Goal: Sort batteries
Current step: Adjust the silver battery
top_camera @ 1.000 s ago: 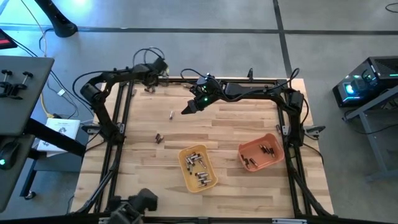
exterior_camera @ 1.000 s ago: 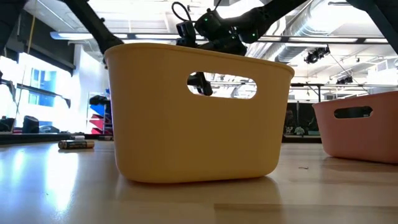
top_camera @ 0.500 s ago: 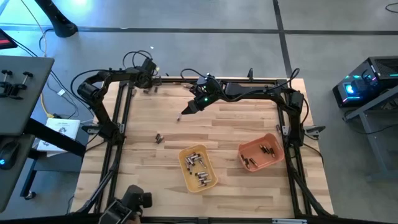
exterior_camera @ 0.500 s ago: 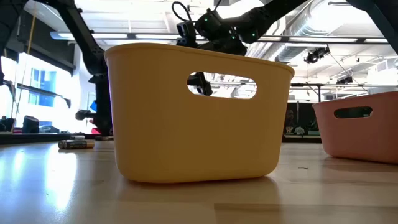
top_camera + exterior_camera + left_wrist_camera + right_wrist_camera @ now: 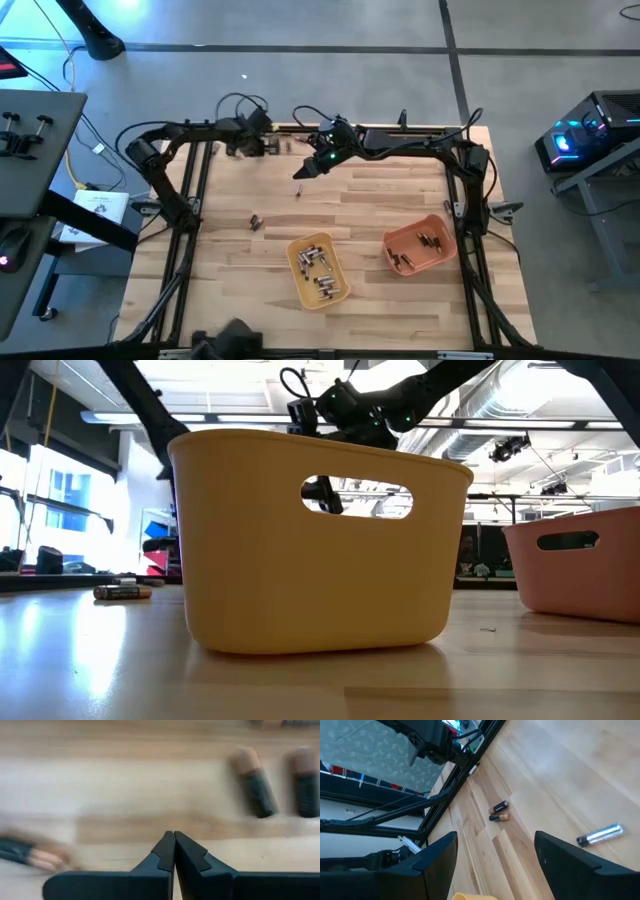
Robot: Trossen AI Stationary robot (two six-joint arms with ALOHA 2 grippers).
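Batteries lie loose on the wooden table: a silvery one [image 5: 298, 190] [image 5: 600, 834], a dark coppery pair [image 5: 256, 222] [image 5: 498, 812], and dark ones [image 5: 252, 782] by the far edge. More fill the yellow tray [image 5: 318, 270] and the orange tray [image 5: 420, 247]. My left gripper [image 5: 270, 146] [image 5: 174, 839] is shut, low over the wood near the far edge, beside the dark batteries. My right gripper [image 5: 303, 172] [image 5: 495, 870] hangs open in the air just beyond the silvery battery.
The black frame rails [image 5: 190, 190] run along the table's left, right and far sides. In the low view the yellow tray [image 5: 315, 540] fills the foreground, with the orange tray [image 5: 580, 560] on the right and a battery [image 5: 122, 591] lying on the left.
My left gripper has moved lower and in from the far edge, staying shut. The silvery battery now lies a little farther toward the table's right than before. My right gripper has hardly moved.
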